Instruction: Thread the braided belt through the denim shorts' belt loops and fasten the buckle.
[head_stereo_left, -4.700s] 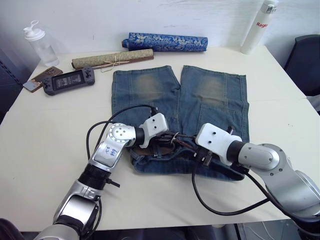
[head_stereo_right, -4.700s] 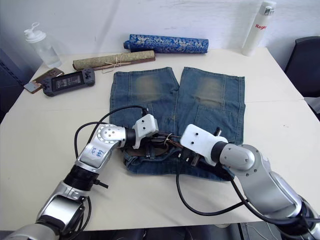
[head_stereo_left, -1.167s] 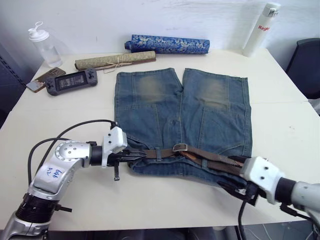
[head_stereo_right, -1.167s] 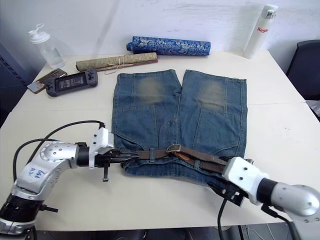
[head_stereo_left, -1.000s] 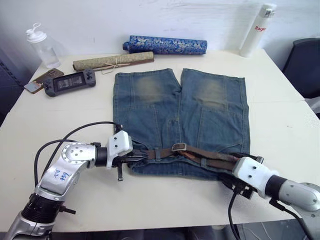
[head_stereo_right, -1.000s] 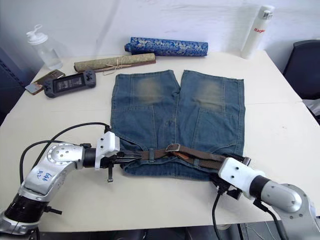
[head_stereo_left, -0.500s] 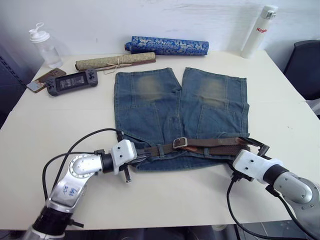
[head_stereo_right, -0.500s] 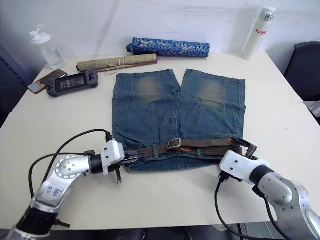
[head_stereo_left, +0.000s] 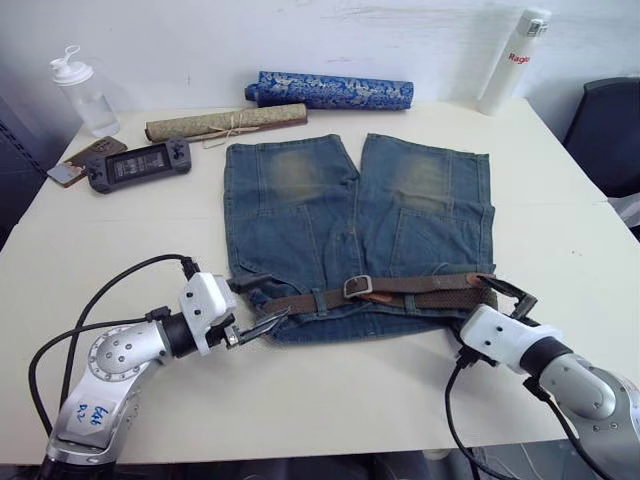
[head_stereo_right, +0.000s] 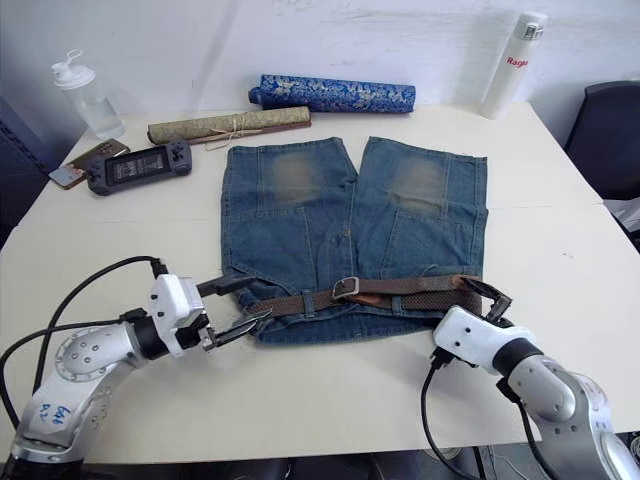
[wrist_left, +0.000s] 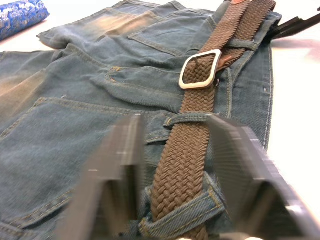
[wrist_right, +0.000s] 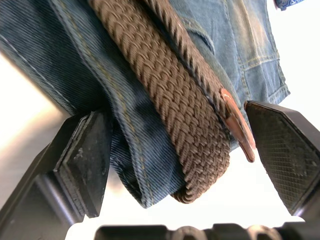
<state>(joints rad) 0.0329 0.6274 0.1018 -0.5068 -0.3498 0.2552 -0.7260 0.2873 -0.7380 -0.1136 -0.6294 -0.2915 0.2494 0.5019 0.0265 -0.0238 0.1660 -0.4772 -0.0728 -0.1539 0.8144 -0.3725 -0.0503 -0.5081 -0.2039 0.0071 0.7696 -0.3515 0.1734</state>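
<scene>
Since 0.5 s ago the left gripper (head_stereo_left: 250, 305) has backed off the waistband end toward 8 o'clock; its fingers are now spread apart, holding nothing, tips just beside the denim shorts' (head_stereo_left: 350, 225) left waist corner. Shorts lie flat on the counter (head_stereo_left: 120, 240), legs toward 12, waistband toward 6. The braided belt (head_stereo_left: 400, 290) runs along the waistband, under the belt loops (wrist_left: 187, 119); its silver buckle (head_stereo_left: 357, 286) sits near mid-waist with the strap passed through it. Left wrist view: belt passes between the fuzzy, hard-to-read fingers (wrist_left: 117, 165), no contact visible.

Right side: right gripper (head_stereo_left: 500, 292) sits at the 3 o'clock end of the waistband, fingers parted and straddling the belt's fold and the denim edge, not clamped. Right wrist view shows the tan tip (wrist_right: 239, 129) lying on the doubled strap; the far finger (wrist_right: 285, 150) is cut off by the frame edge.
</scene>
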